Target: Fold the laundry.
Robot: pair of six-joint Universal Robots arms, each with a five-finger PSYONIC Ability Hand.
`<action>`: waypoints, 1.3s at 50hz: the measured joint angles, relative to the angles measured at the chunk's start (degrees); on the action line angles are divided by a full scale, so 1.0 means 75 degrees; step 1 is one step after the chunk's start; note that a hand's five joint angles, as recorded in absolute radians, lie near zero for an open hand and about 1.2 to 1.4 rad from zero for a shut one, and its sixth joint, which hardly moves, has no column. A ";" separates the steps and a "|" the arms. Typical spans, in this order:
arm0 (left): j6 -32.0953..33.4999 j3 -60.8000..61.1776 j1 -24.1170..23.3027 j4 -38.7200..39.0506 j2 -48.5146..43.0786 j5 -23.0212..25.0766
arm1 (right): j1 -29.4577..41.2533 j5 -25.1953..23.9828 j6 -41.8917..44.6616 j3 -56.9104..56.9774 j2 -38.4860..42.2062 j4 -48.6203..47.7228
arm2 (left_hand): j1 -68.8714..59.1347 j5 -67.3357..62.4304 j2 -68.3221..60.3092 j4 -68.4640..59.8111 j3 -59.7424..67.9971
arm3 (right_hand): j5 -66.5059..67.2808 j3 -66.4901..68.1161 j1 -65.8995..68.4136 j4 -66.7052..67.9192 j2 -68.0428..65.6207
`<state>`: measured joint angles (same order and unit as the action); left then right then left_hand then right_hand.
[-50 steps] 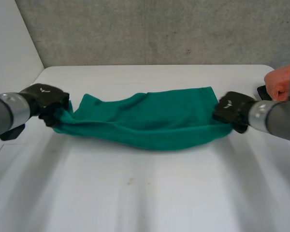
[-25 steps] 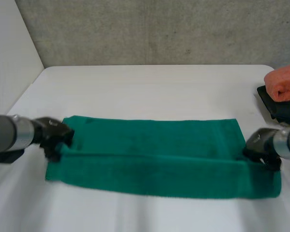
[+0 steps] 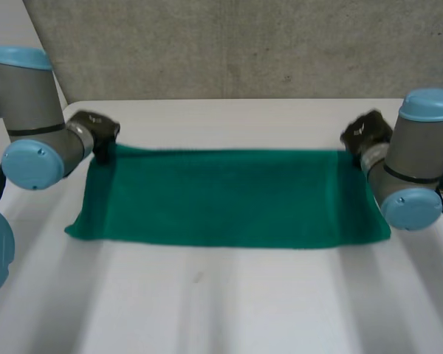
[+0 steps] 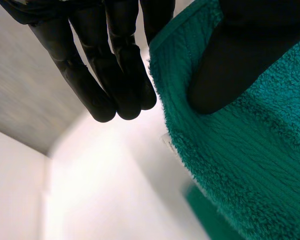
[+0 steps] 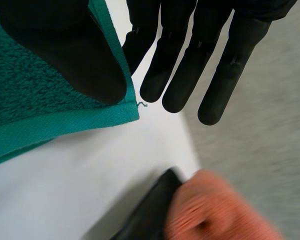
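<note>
Left robot hand (image 3: 96, 131) at the green towel's (image 3: 229, 195) far left corner. Fingers (image 4: 115, 75) straight, towel edge pinched between them and the thumb. Right robot hand (image 3: 365, 133) at the towel's far right corner, same posture: fingers (image 5: 190, 60) straight, corner pinched between them and the thumb (image 5: 65, 55). Towel is held up by its far corners, a long rectangle over the white counter (image 3: 229, 302). Past the towel's right corner, an orange cloth (image 5: 215, 212) against a black object (image 5: 150, 217).
</note>
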<state>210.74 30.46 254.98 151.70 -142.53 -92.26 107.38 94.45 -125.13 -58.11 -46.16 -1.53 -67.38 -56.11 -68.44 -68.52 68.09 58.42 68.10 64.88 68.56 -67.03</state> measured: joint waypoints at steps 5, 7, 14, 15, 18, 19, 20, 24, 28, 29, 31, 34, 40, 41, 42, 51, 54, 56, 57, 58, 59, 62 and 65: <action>-0.0199 -0.0732 -0.0037 0.0961 0.0232 0.0097 | 0.0096 0.0085 -0.0174 0.0670 -0.0087 -0.1097 | 0.0000 0.0000 0.0000 0.0000 0.0000 | -0.0001 0.0001 0.0000 0.0009 0.0000; -0.0528 -0.0960 -0.0027 0.1666 0.0614 0.0245 | 0.0131 0.0170 -0.0294 0.0962 -0.0242 -0.1553 | 0.0000 0.0000 -0.0001 0.0000 0.0000 | 0.0001 0.0001 0.0000 0.0015 -0.0001; -0.2041 -0.0712 0.0081 0.4200 0.2217 0.0556 | 0.0313 0.0552 -0.1160 0.1942 -0.1326 -0.3171 | 0.0000 0.0000 -0.0001 0.0000 0.0000 | 0.0000 0.0001 0.0000 0.0017 -0.0001; -0.2184 -0.0624 0.0107 0.4436 0.2369 0.0556 | 0.0321 0.0554 -0.1205 0.1974 -0.1376 -0.3212 | 0.0000 0.0000 -0.0001 0.0000 0.0000 | 0.0004 0.0001 0.0000 0.0017 -0.0001; -0.2444 -0.0354 0.0210 0.4813 0.2636 0.0537 | 0.0357 0.0534 -0.1349 0.2066 -0.1542 -0.3200 | 0.0000 0.0000 -0.0001 0.0000 0.0000 | 0.0012 0.0001 0.0000 0.0017 -0.0001; -0.2502 -0.0237 0.0264 0.4848 0.2670 0.0524 | 0.0364 0.0521 -0.1376 0.2065 -0.1563 -0.3119 | 0.0000 0.0000 -0.0001 0.0000 0.0000 | 0.0012 0.0001 0.0000 0.0017 -0.0001; -0.2529 -0.0156 0.0301 0.4840 0.2675 0.0516 | 0.0367 0.0510 -0.1391 0.2051 -0.1569 -0.3034 | 0.0000 0.0000 -0.0001 0.0000 0.0000 | 0.0012 0.0001 0.0000 0.0017 -0.0001; -0.2595 0.0397 0.0497 0.4576 0.2536 0.0501 | 0.0368 0.0453 -0.1450 0.1786 -0.1534 -0.2578 | 0.0000 0.0000 -0.0001 0.0000 0.0000 | 0.0012 0.0001 0.0000 0.0018 -0.0001; -0.2604 0.1067 0.0595 0.4377 0.2335 0.0531 | 0.0377 0.0350 -0.1541 0.1293 -0.1461 -0.2247 | 0.0000 0.0000 -0.0009 -0.0001 0.0000 | 0.0012 0.0001 0.0000 0.0018 0.0004; -0.2602 0.1269 0.0606 0.4351 0.2282 0.0549 | 0.0380 0.0299 -0.1564 0.1125 -0.1436 -0.2173 | 0.0000 0.0000 -0.0010 -0.0001 0.0000 | 0.0012 0.0002 0.0000 0.0018 0.0004; -0.2590 0.1722 0.0618 0.4343 0.2154 0.0597 | 0.0391 0.0165 -0.1605 0.0734 -0.1370 -0.2037 | 0.0000 0.0000 -0.0010 -0.0001 0.0001 | 0.0012 0.0002 0.0000 0.0018 0.0004; -0.2536 0.2359 0.0624 0.4419 0.1952 0.0679 | 0.0404 -0.0018 -0.1630 0.0246 -0.1247 -0.1913 | 0.0000 -0.0001 -0.0010 -0.0001 0.0006 | 0.0012 0.0002 0.0000 0.0018 0.0004; -0.2192 0.3489 0.0648 0.4594 0.1379 0.0801 | 0.0371 -0.0286 -0.1519 -0.0820 -0.0753 -0.1625 | 0.0001 0.0000 -0.0011 -0.0001 0.0007 | 0.0012 0.0002 0.0000 0.0019 0.0004; -0.2040 0.3717 0.0668 0.4589 0.1231 0.0817 | 0.0342 -0.0305 -0.1457 -0.0990 -0.0650 -0.1537 | 0.0000 0.0000 -0.0011 -0.0001 0.0007 | 0.0012 0.0002 0.0000 0.0018 0.0004; -0.1984 0.3787 0.0677 0.4580 0.1189 0.0821 | 0.0324 -0.0313 -0.1417 -0.1084 -0.0598 -0.1476 | 0.0000 0.0000 -0.0011 -0.0001 0.0007 | 0.0012 0.0002 0.0000 0.0018 0.0004; -0.0642 0.4991 0.0835 0.3201 0.1682 0.0953 | -0.0123 -0.0466 -0.0520 -0.2194 -0.0841 0.0232 | 0.0000 -0.0001 -0.0011 -0.0001 0.0007 | 0.0013 0.0002 0.0000 0.0019 0.0004; -0.0194 0.5572 0.0870 0.2369 0.2300 0.1004 | -0.0401 -0.0609 0.0089 -0.2608 -0.1384 0.1352 | 0.0000 -0.0001 -0.0011 -0.0001 0.0007 | 0.0013 0.0002 0.0000 0.0018 0.0004; 0.0117 0.6015 0.0902 0.1840 0.2723 0.1023 | -0.0577 -0.0688 0.0461 -0.2847 -0.1747 0.2043 | 0.0000 0.0000 -0.0011 -0.0001 0.0007 | 0.0015 0.0002 0.0000 0.0018 0.0004; 0.0267 0.6229 0.0920 0.1611 0.2906 0.1029 | -0.0697 -0.0736 0.0709 -0.3013 -0.1998 0.2504 | 0.0000 -0.0001 -0.0012 -0.0001 0.0007 | 0.0016 0.0002 0.0000 0.0019 0.0004; 0.0523 0.6564 0.0954 0.1278 0.3180 0.1038 | -0.0827 -0.0783 0.0965 -0.3188 -0.2268 0.2983 | 0.0000 -0.0001 -0.0012 -0.0001 0.0007 | 0.0016 0.0002 0.0000 0.0018 0.0004; 0.0633 0.6702 0.0969 0.1146 0.3288 0.1041 | -0.0882 -0.0804 0.1073 -0.3263 -0.2387 0.3193 | 0.0000 -0.0001 -0.0012 -0.0001 0.0007 | 0.0016 0.0002 0.0000 0.0019 0.0004; 0.1169 0.7303 0.1047 0.0626 0.3710 0.1068 | -0.1092 -0.0904 0.1463 -0.3577 -0.2886 0.3959 | 0.0000 -0.0001 -0.0013 -0.0001 0.0007 | 0.0018 0.0002 0.0000 0.0018 0.0004; 0.1651 0.7670 0.1086 0.0364 0.3909 0.1146 | -0.1163 -0.1000 0.1584 -0.3791 -0.3201 0.4266 | 0.0001 0.0000 -0.0016 -0.0001 0.0007 | 0.0033 0.0002 0.0000 0.0018 0.0004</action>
<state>223.12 87.99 263.12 154.43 -113.21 -83.66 98.65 86.95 -113.25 -86.54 -70.17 30.46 -67.37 -56.11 -68.56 -68.52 68.14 58.67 68.12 64.88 68.70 -67.00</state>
